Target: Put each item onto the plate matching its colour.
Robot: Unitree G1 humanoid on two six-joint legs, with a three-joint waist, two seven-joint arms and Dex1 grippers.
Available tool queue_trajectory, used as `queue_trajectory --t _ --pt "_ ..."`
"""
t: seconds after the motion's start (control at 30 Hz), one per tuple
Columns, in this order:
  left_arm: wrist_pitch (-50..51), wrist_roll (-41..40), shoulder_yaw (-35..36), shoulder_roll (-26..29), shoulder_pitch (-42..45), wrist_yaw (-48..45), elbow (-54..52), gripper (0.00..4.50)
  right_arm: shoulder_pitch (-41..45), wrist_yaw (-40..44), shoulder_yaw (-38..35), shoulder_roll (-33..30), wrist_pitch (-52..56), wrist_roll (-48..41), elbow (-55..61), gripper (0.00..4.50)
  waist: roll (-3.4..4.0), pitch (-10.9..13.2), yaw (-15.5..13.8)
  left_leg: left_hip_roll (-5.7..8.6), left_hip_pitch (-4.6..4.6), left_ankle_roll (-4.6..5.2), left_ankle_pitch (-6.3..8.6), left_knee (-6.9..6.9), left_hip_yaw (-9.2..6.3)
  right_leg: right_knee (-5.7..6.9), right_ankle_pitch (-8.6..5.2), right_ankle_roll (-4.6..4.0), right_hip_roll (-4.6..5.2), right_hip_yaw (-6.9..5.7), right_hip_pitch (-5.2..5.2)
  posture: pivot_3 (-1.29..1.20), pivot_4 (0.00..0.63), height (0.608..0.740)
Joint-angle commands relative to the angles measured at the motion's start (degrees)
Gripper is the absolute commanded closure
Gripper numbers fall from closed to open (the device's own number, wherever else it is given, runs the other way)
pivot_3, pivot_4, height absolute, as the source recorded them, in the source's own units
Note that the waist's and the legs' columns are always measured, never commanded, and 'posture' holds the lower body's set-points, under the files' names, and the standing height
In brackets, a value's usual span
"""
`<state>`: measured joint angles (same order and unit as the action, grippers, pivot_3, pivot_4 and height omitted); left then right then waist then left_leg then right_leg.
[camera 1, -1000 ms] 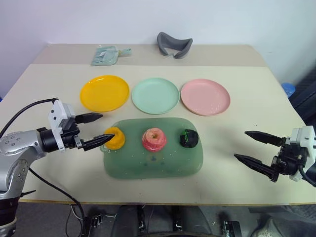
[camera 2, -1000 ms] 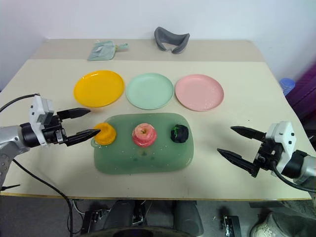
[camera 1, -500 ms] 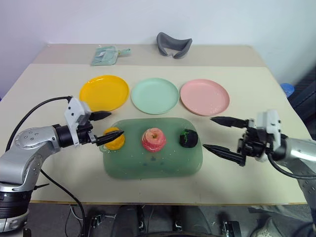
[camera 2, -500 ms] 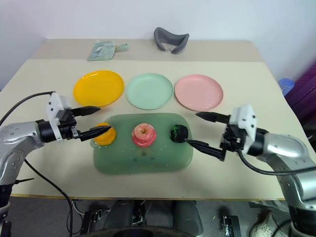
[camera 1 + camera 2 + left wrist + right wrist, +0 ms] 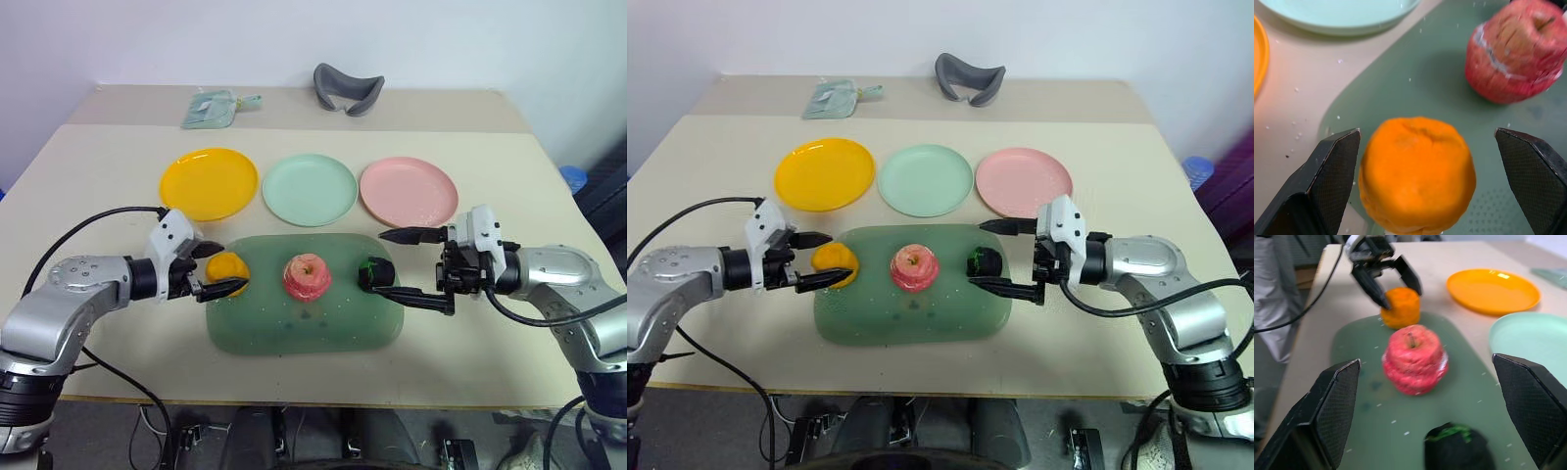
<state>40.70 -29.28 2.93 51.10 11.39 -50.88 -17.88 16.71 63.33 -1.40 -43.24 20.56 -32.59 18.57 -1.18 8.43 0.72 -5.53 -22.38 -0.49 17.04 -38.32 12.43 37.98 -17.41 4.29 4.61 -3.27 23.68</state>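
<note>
While both hands hang spread open over the tabletop (image 5: 88, 186), a translucent green mat (image 5: 304, 328) lies between them. Beyond the hands sit yellow plate (image 5: 208, 183), mint green plate (image 5: 310, 189) and pink plate (image 5: 409, 192), all bare. The left hand (image 5: 219, 269) straddles the orange-yellow lump (image 5: 227, 273). The pink-red apple (image 5: 307, 277) sits midway between the hands. The right hand (image 5: 389, 263) hovers above the dark green ball (image 5: 372, 272).

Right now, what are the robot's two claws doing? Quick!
Left gripper: open, one finger either side of the orange-yellow lump, not squeezing it.
Right gripper: open, above the dark green ball, holding nothing.
</note>
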Motion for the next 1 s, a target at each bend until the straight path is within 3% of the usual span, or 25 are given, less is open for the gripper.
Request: queue_trajectory --t 0.03,0.2,0.33,0.37,0.47,0.67,1.0 --pt "-1.89 1.83 -0.31 0.56 -0.04 -0.37 -1.24 0.0 1.71 0.2 0.02 0.86 -2.43 1.2 -0.31 0.09 0.0 0.0 0.01 0.0 0.0 0.0 0.0 0.0 0.0 0.0 0.0 0.0 0.0 0.0 0.0 0.0 0.15 0.74" --pt "-2.92 4.01 -1.51 0.47 0.78 -0.92 0.09 0.0 3.35 -0.26 1.12 2.19 -2.6 1.99 -0.57 0.09 0.01 0.0 -0.01 0.0 0.0 0.0 0.0 -0.01 0.0 0.01 0.0 0.0 0.0 0.0 0.0 0.0 0.15 0.74" --pt "-3.64 5.01 -1.91 0.06 1.04 -1.09 0.46 1.68 3.91 -0.47 1.27 2.51 -2.21 2.07 -0.52 0.0 0.01 0.0 -0.01 0.0 0.0 0.0 0.0 -0.01 0.01 0.02 0.0 0.0 0.0 0.0 0.0 0.0 0.15 0.74" --pt "-4.29 5.71 -1.88 -0.12 0.89 -0.6 0.56 1.8 3.93 -0.53 1.26 2.53 -2.17 2.09 -0.48 0.0 0.01 0.0 -0.02 0.0 0.0 0.0 0.0 -0.01 0.01 0.02 0.0 0.0 0.01 0.0 0.0 0.0 0.15 0.74" --pt "-5.1 6.28 -0.43 -2.4 2.22 2.03 1.98 1.8 4.12 -0.86 1.22 2.65 -2.0 2.14 -0.34 0.0 0.01 0.0 -0.07 0.0 0.0 0.0 0.0 -0.02 0.01 0.02 0.0 0.0 0.01 0.0 0.0 0.0 0.15 0.74" --pt "-3.5 5.01 7.06 -11.02 14.76 13.9 12.15 1.8 5.51 -2.07 1.42 3.68 -2.2 2.52 -1.02 0.0 -0.05 0.04 -0.12 -0.04 -0.11 0.03 0.01 -0.35 -0.11 0.15 0.01 0.01 -0.02 -0.11 -0.04 0.0 0.15 0.74" --pt "-10.92 16.01 8.99 -24.87 36.04 40.74 39.01 1.8 9.52 -5.63 1.97 7.34 -4.55 5.48 -5.15 0.0 -0.1 0.07 -0.26 -0.05 -0.15 0.07 0.03 -0.59 -0.15 0.16 0.02 0.03 -0.03 -0.31 -0.25 0.0 0.15 0.74"
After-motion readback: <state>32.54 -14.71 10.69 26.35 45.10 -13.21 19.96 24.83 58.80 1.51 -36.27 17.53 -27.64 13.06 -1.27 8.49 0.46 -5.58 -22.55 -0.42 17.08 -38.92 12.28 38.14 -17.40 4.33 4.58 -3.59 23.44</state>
